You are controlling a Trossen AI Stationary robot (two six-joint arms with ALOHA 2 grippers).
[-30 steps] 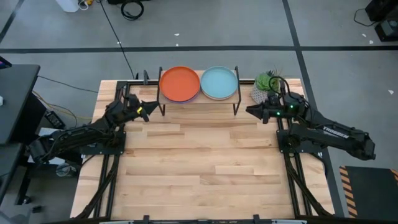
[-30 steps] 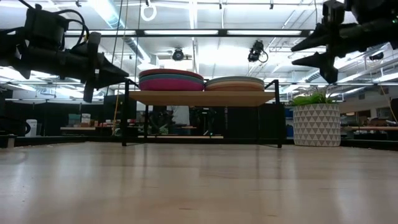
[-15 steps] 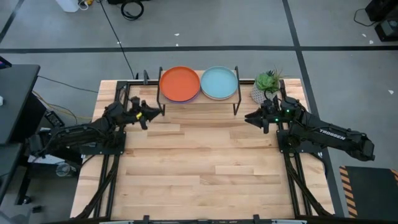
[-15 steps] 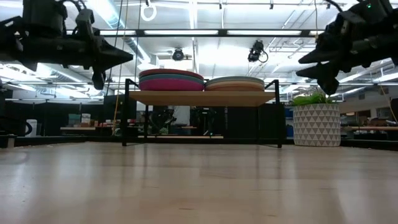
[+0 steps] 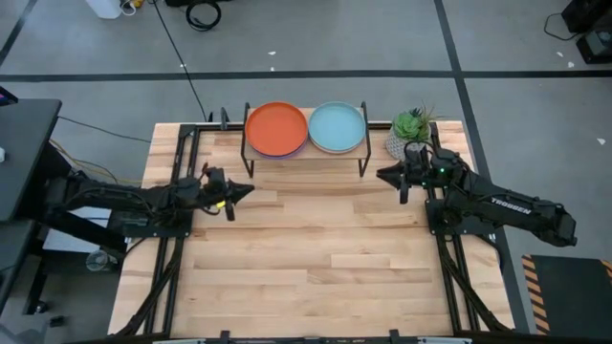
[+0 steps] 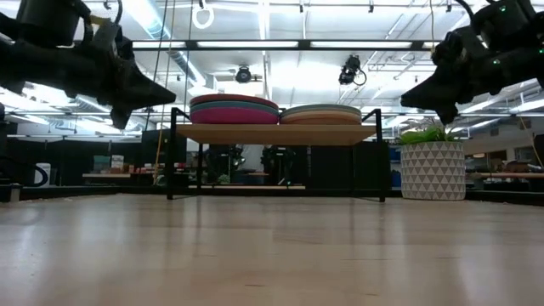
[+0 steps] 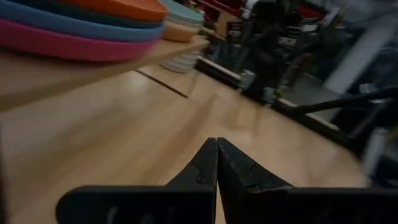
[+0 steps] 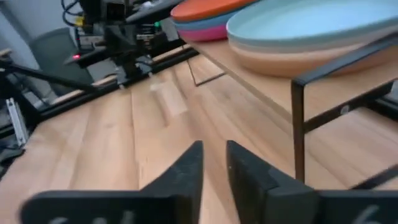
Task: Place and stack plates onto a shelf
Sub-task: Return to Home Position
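Wooden table (image 5: 306, 239): left gripper (image 5: 248, 189) fingers closed, right gripper (image 5: 382, 174) slightly parted; arm (image 5: 507, 204) reads TROSSEN.

One brand mark, on the robot itself
White capital lettering along the forearm link of the right arm (image 5: 508, 204) reads TROSSEN, seen from the high view; in the low view and both wrist views no lettering, number or sign is legible

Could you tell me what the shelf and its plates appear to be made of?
The shelf: a light wooden board with an unpainted look, on thin matte black legs, probably metal. The plates: smooth, evenly coloured, low sheen, likely plastic or melamine, though ceramic is possible.
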